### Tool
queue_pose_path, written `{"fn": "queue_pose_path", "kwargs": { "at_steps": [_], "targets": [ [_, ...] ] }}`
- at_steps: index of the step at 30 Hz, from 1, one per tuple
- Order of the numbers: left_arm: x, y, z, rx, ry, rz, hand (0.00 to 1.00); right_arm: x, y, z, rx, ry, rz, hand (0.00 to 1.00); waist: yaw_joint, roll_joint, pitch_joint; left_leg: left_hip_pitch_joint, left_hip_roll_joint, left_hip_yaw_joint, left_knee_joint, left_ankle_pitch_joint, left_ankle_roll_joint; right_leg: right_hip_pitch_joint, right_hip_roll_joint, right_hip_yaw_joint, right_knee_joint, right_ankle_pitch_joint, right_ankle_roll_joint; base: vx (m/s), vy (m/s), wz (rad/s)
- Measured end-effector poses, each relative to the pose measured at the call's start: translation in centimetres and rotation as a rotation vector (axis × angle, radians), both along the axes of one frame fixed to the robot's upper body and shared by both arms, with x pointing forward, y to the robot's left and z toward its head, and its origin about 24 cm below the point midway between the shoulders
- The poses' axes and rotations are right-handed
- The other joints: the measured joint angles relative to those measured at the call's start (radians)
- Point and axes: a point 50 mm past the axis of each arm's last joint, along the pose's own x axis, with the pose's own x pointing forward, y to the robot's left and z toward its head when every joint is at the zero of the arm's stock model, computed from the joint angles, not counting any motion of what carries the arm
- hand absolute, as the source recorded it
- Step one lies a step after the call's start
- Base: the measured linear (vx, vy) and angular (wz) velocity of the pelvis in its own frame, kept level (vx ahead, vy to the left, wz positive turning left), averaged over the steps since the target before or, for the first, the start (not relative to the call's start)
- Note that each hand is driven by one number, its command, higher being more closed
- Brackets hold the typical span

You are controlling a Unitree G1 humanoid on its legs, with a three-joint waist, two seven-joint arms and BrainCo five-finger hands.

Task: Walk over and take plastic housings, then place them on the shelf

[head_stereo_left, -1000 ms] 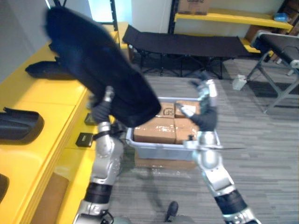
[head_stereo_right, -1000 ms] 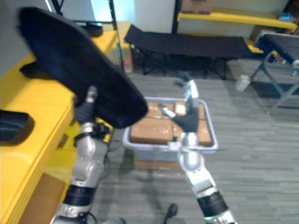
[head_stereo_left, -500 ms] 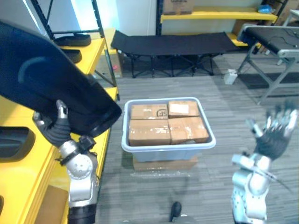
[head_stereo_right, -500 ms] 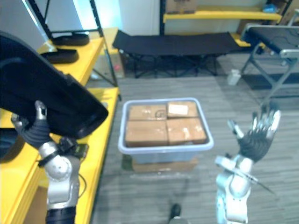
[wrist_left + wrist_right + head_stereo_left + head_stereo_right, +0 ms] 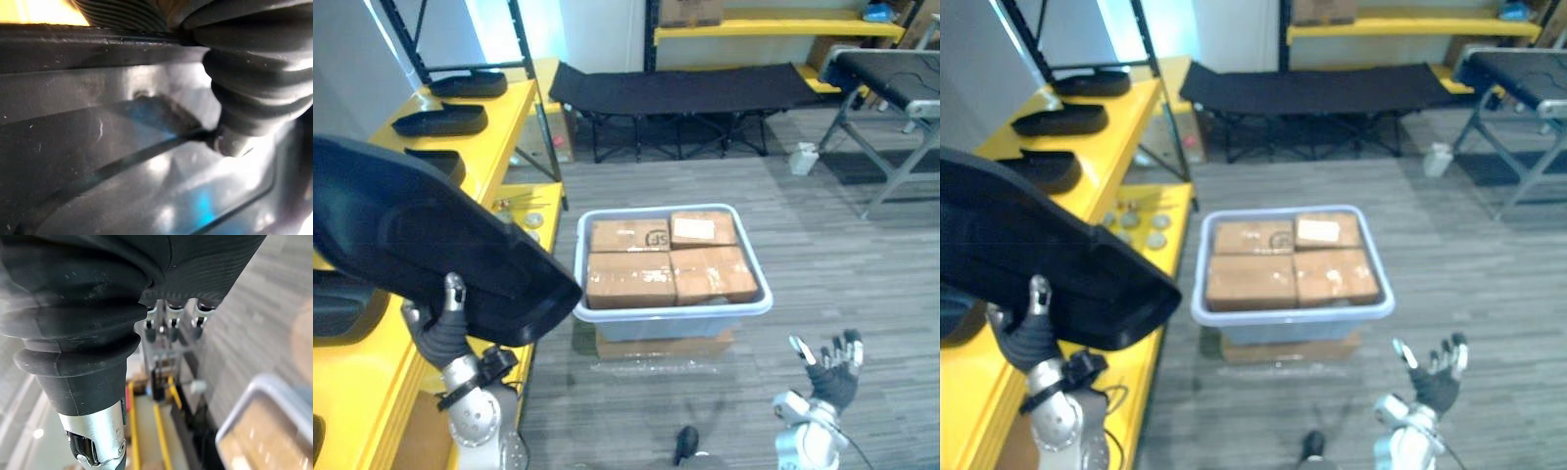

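- Left hand (image 5: 440, 328) pinched black housing (image 5: 421, 245), thumb on its near face; long axis crossed the yellow shelf (image 5: 352, 382)'s front edge.
- Right hand (image 5: 829, 364) hung spread, empty, well apart.

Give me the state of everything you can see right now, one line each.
Large black plastic housing: held aloft, not yet on the yellow shelf.
Left hand: shut on the housing's rim.
Right hand: open, fingers spread, empty.
Grey plastic bin: full of brown cardboard boxes.
Smaller black housings: lying on the shelf.
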Motion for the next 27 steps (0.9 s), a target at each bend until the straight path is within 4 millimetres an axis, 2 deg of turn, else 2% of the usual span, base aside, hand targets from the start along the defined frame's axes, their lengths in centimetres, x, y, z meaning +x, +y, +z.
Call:
{"fn": "queue_pose_path", "kwargs": {
  "at_steps": [2,4,5,7,8,10,13,16,18,20,22,25,27],
  "targets": [
    [-0.5,0.5,0.9,0.047,-0.024,0.063,1.0,1.9,1.8,0.8,-0.006,-0.046,0.107,0.0,0.028,0.006,0.002,-0.023,-0.007,-0.038,-0.001,0.009,0.002,0.001,-0.009,-0.04,0.0,-0.002,0.001,-0.01,0.028,0.59],
    [-1.5,1.4,2.1,0.098,-0.06,0.157,1.0,4.2,4.2,1.6,-0.05,-0.077,0.252,0.0,0.078,0.019,0.004,-0.036,-0.017,-0.1,-0.001,0.023,-0.001,0.023,-0.018,-0.1,0.0,-0.003,0.01,0.03,0.033,0.77],
    [-1.8,1.7,2.4,0.11,-0.066,0.19,1.0,4.7,4.9,1.7,-0.06,-0.082,0.285,0.0,0.091,0.02,0.005,-0.036,-0.018,-0.113,0.0,0.025,-0.001,0.031,-0.019,-0.112,0.0,-0.003,0.012,0.06,0.037,0.67],
    [-3.6,3.4,2.7,0.141,-0.061,0.319,1.0,6.2,7.4,2.3,-0.106,-0.104,0.41,0.0,0.146,0.023,0.005,-0.038,-0.026,-0.167,0.0,0.032,0.0,0.06,-0.019,-0.162,0.006,-0.005,0.018,0.1,0.024,0.64],
    [-4.0,3.8,2.7,0.144,-0.054,0.347,1.0,6.4,7.8,2.4,-0.118,-0.108,0.433,0.0,0.16,0.023,0.005,-0.038,-0.028,-0.178,0.0,0.032,0.001,0.068,-0.019,-0.172,0.008,-0.007,0.021,0.1,0.029,0.74],
    [-5.7,5.2,2.4,0.156,-0.021,0.445,1.0,7.0,9.3,3.0,-0.152,-0.135,0.524,0.0,0.207,0.014,0.004,-0.04,-0.037,-0.226,0.0,0.033,0.003,0.098,-0.025,-0.218,0.008,-0.011,0.026,0.06,0.06,0.62],
    [-7.5,5.8,1.6,0.144,0.034,0.533,1.0,7.5,11.0,3.7,-0.169,-0.171,0.633,0.0,0.247,-0.006,-0.002,-0.042,-0.052,-0.27,0.0,0.035,0.005,0.121,-0.04,-0.249,0.009,-0.023,0.042,0.04,0.073,0.41],
    [-8.6,5.9,0.9,0.118,0.078,0.561,1.0,7.7,12.3,3.9,-0.175,-0.175,0.71,0.0,0.269,-0.015,-0.004,-0.038,-0.065,-0.292,0.002,0.034,0.011,0.144,-0.047,-0.275,0.009,-0.03,0.05,0.01,0.045,0.31],
    [-8.8,5.9,0.5,0.086,0.085,0.546,1.0,7.5,12.9,3.5,-0.174,-0.147,0.751,0.0,0.268,-0.017,-0.002,-0.046,-0.078,-0.32,0.004,0.032,0.019,0.17,-0.052,-0.318,0.009,-0.043,0.058,-0.01,0.018,0.52],
    [-8.7,5.9,0.3,0.038,0.068,0.479,1.0,7.1,12.9,2.8,-0.168,-0.103,0.762,0.0,0.269,-0.025,-0.001,-0.055,-0.083,-0.332,0.001,0.032,0.031,0.187,-0.057,-0.361,0.01,-0.056,0.063,0.0,0.004,0.49],
    [-8.4,5.8,0.2,0.0,0.048,0.415,1.0,6.7,12.7,2.3,-0.166,-0.078,0.754,0.0,0.257,-0.03,-0.001,-0.073,-0.076,-0.305,0.001,0.044,0.036,0.2,-0.069,-0.404,0.011,-0.062,0.071,0.01,0.029,0.67],
    [-7.8,5.2,0.2,-0.008,0.035,0.356,1.0,6.6,12.2,2.0,-0.242,-0.048,0.762,0.0,0.255,-0.028,0.009,-0.077,-0.083,-0.291,0.006,0.05,0.029,0.188,-0.101,-0.409,0.079,-0.082,0.081,0.04,0.086,0.24],
    [-7.0,4.9,1.1,0.005,-0.017,0.323,1.0,6.6,12.0,2.1,-0.247,-0.049,0.756,0.0,0.247,-0.029,0.011,-0.09,-0.089,-0.289,0.013,0.05,0.03,0.166,-0.126,-0.404,0.132,-0.102,0.078,0.05,0.122,0.13]
  ]
}}
